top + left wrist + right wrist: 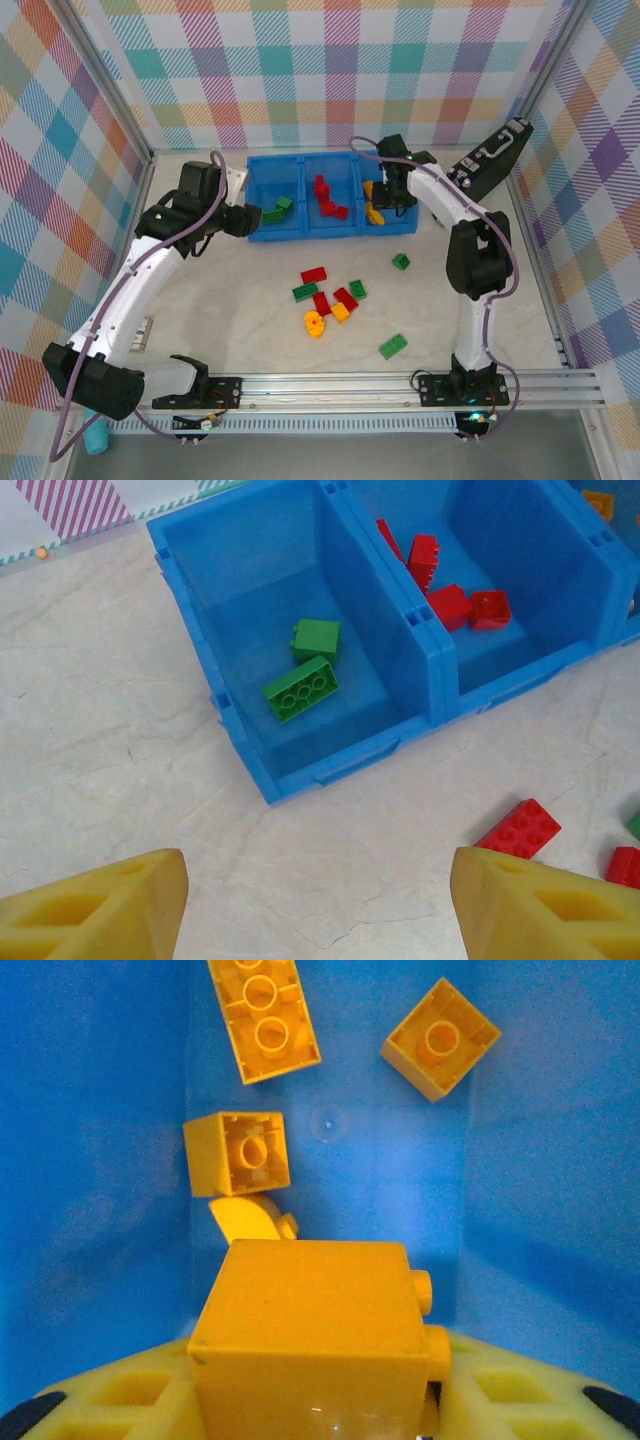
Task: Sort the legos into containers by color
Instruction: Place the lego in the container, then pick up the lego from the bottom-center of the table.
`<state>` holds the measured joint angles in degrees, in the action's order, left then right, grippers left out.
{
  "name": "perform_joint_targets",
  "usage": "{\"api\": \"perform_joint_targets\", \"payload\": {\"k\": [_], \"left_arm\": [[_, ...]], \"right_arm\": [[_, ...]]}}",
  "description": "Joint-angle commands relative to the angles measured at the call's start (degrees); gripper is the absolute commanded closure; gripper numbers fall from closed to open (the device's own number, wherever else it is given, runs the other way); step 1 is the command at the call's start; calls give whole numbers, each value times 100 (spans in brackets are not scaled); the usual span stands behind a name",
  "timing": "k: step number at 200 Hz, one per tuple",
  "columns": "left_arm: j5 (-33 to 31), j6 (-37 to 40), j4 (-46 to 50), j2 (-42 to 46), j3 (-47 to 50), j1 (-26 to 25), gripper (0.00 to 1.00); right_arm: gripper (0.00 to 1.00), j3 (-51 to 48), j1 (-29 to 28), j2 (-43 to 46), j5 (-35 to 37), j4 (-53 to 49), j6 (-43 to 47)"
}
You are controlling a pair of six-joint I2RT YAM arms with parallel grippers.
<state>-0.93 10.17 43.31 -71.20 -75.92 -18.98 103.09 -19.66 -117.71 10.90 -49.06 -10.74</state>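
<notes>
The left gripper (318, 912) is partly open with nothing between its fingers (95, 908). It hangs over bare table (120, 730), just off the bin (340, 762) at its 7 o'clock corner.

The right gripper (318, 1405) is letting go of a yellow brick (310, 1330), studs pointing to 3 o'clock. The brick is inside the right compartment (90, 1110), above the floor. Four yellow pieces (263, 1015) lie on that floor at 12 o'clock of the brick. One is long, two are small squares with hollow sides up, and a small curved bit sits just past the brick's top edge.

The left compartment (230, 550) holds two green legos (301, 688), close together. The middle compartment (520, 540) holds several red legos (450, 605).

In the top view, loose legos lie on the table at 6 o'clock of the bin. A tight cluster has three red (314, 274), two green (305, 291), one orange (340, 312) and one yellow (314, 323). A single green (401, 261) lies apart at 2 o'clock of the cluster. Another green (393, 346) lies at 5 o'clock, near the front rail (350, 383).

A black case (495, 155) stands at 3 o'clock of the bin, against the right wall.
</notes>
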Motion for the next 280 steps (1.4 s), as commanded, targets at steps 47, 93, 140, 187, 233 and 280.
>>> {"api": "perform_joint_targets", "payload": {"k": [47, 93, 140, 187, 233, 280], "left_arm": [[-31, 74, 2, -71, -82, 17, 30], [-11, 72, 20, -96, -99, 17, 30], [-22, 76, 20, -48, -98, 17, 30], [-9, 75, 11, -35, -107, 17, 30], [92, 64, 2, -2, -125, 17, 30], [161, 31, -24, 154, -125, 17, 30]], "right_arm": [[50, 519, 75, -558, -193, -122, 143], [43, 477, 81, -589, -193, -148, 152], [41, 276, 85, -250, -123, -95, 147], [39, -188, 25, 735, -123, -205, 37], [37, -1466, -520, 1927, -402, -95, 106], [36, -3141, -1317, 2800, -878, 146, -209]]}}
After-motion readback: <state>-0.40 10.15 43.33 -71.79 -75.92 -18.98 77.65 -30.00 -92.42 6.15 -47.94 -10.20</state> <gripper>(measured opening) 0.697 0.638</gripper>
